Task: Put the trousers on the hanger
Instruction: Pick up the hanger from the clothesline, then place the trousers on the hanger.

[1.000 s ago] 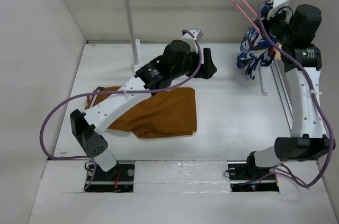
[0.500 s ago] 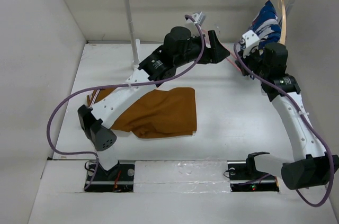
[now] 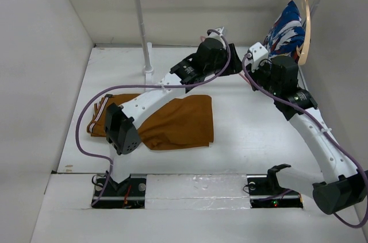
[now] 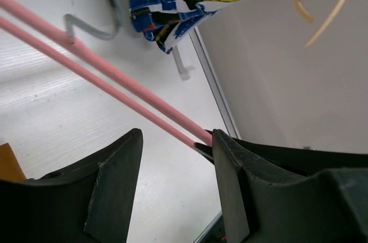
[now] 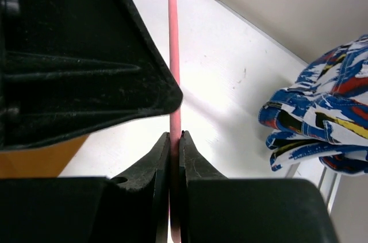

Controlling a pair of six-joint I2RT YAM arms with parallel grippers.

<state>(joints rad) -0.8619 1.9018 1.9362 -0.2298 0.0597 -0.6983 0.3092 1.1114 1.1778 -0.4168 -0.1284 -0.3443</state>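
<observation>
The right gripper (image 5: 175, 139) is clenched on one bar of the thin pink wire hanger (image 5: 172, 36), which runs straight out ahead of its fingertips. The left gripper (image 4: 176, 137) has its jaws apart, straddling the hanger's two bars. One bar touches a finger's inner face, but nothing is pinched. The large rust-brown cloth trousers (image 3: 178, 119) lie on the white table (image 3: 247, 134), to the left of and below both grippers, untouched.

The risks, as I judge them:
- **Slipping:** if the left jaws close off-centre, they may lever the thin bar so it swivels or slips in the right pinch.
- **Snagging:** the grey metal hook (image 4: 115, 7) ahead of the left gripper may catch the blue, white and red patterned garment (image 4: 172, 2) just beyond.
</observation>
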